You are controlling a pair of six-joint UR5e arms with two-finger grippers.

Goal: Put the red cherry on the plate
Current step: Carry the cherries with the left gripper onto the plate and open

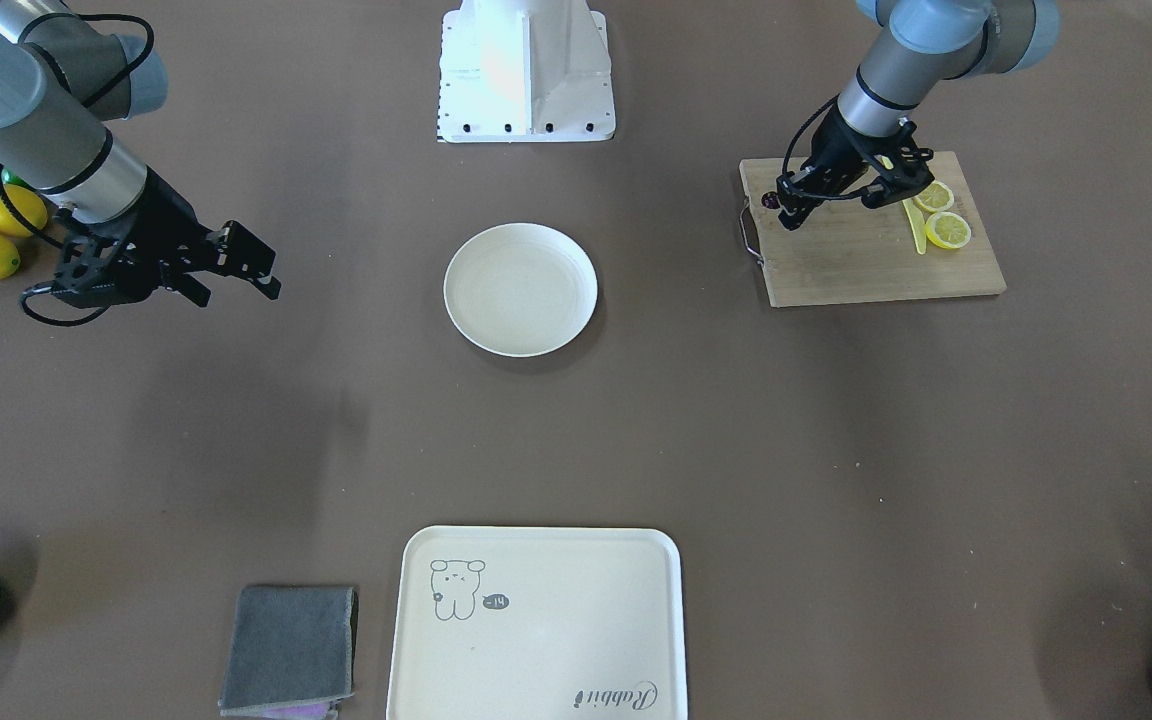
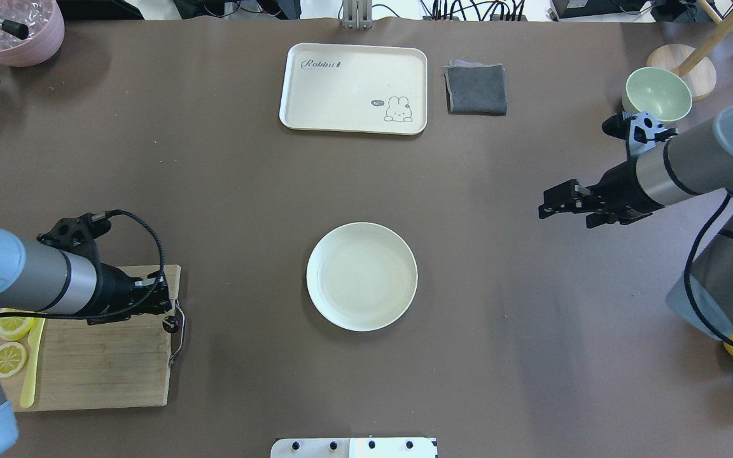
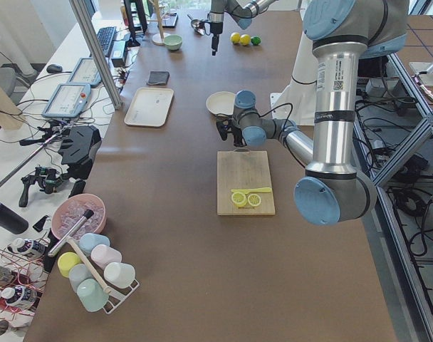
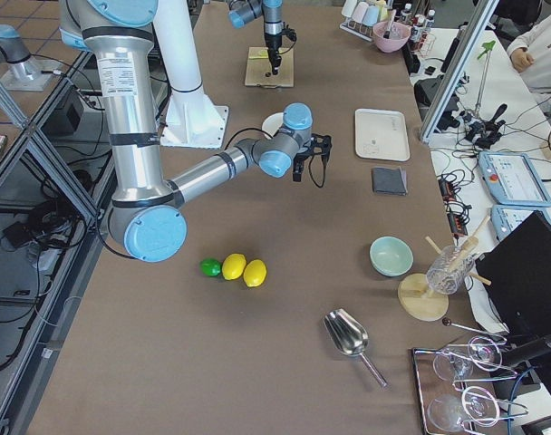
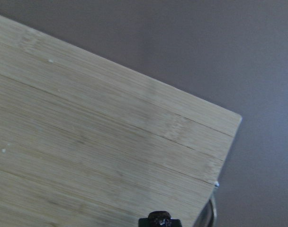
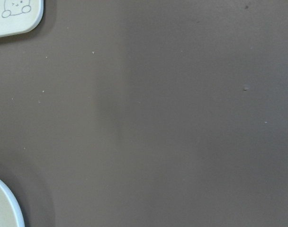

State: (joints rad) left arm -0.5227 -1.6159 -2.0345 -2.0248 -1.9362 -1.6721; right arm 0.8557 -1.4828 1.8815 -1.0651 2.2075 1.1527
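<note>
The pick-up is in hand. The left pincer (image 2: pixel 161 305) stands over the corner of the pale bamboo cutting board (image 2: pixel 99 359), right at the tiny, glossy dark maroon red cherry (image 2: pixel 172 324). In the overhead view the cherry lies at about five o'clock of the tip. The jaws look drawn together, and they pinch the fruit. Next, I judge, comes a carry toward three o'clock to the round cream-white plate (image 2: pixel 361 276). The right pincer (image 2: pixel 564 213) hangs spread, well apart.
</note>
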